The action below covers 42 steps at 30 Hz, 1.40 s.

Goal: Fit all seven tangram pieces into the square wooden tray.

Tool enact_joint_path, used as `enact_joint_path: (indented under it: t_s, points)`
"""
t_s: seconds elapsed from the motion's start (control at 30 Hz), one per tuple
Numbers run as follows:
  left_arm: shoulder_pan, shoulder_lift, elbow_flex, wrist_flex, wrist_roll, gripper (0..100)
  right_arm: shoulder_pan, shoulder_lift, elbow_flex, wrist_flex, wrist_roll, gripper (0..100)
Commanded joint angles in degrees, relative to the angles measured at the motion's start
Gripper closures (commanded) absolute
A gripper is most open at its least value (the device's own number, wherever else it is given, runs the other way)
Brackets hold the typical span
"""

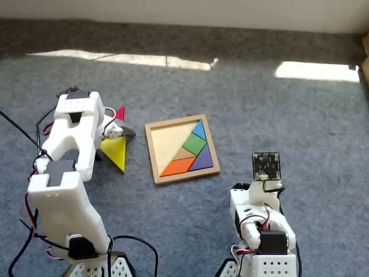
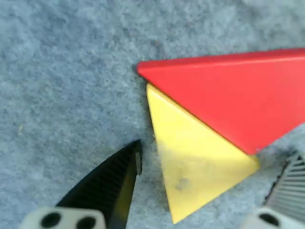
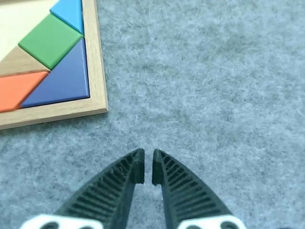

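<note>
At the near edge of the grey carpet: two arm bases, left arm at 7 o'clock, right arm at 5 o'clock of the tray.

Right gripper: hangs over carpet just off the tray's near right corner. The jaws are drawn almost together with a thin slit between the tips, and they hold nothing. A band of carpet separates the tips from the tray rim.

Left gripper: spread wide, one finger on either side of the yellow triangle. A strip of carpet shows between the dark finger and the triangle's edge, so nothing is gripped.

Yellow triangle: flat on the carpet at 9 o'clock of the tray, outside it, with a gap of carpet between.

Red triangle: at 12 o'clock of the yellow one, one of its shorter edges meeting a yellow edge. It is partly covered by the arm in the high view.

Square wooden tray: mid-carpet, slightly turned. Its 3-to-6 o'clock part holds a light blue triangle, a green square, a dark blue triangle, an orange piece and a tan triangle, edges flush. The 10 o'clock part is bare wood.

Beyond the tray, at 12 o'clock: a broad stretch of carpet with sunlit patches.
</note>
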Motion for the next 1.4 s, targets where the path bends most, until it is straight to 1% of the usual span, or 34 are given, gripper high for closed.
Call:
enact_joint_path:
  t_s: [0.0, 0.3, 0.37, 0.5, 0.57, 0.7, 0.83, 1.07, 1.2, 1.3, 1.37]
  points:
    - [0.66, 2.24, -4.26, 3.6, -1.49, 58, 0.48, -0.31, 7.25, 0.48, 0.0, 95.3]
    - [0.4, 3.47, -4.62, 4.4, -1.41, 59, 0.48, -0.31, 7.25, 0.48, 0.0, 95.3]
    - [0.4, 3.47, -4.62, 4.31, -1.58, 62, 0.48, -0.31, 7.25, 0.48, 0.0, 95.3]
    - [0.4, 3.47, -4.62, 3.87, -1.85, 75, 0.48, -0.31, 7.25, 0.48, 0.0, 95.3]
    - [0.4, 3.47, -4.7, 3.87, -1.85, 78, 0.48, -0.31, 7.25, 0.48, 0.0, 95.3]
    - [0.66, 3.38, -4.7, 4.31, -4.31, 79, 0.48, -0.31, 7.25, 0.48, 0.0, 95.3]
    - [0.66, 3.03, -4.7, 5.01, -4.92, 79, 0.48, -0.31, 7.25, 0.48, 0.0, 95.3]
    - [0.84, 3.03, -10.24, 13.01, -5.1, 79, 0.48, -0.31, 7.25, 0.48, 0.0, 95.3]
    - [3.21, 3.03, -13.32, 16.09, -5.27, 79, 0.48, -0.31, 7.25, 0.48, 0.0, 95.3]
    - [5.93, 3.03, -14.81, 16.7, -7.47, 79, 0.48, -0.31, 7.25, 0.48, 0.0, 95.3]
    - [7.34, 3.03, -16.04, 17.41, -7.74, 83, 0.48, -0.31, 7.25, 0.48, 0.0, 95.3]
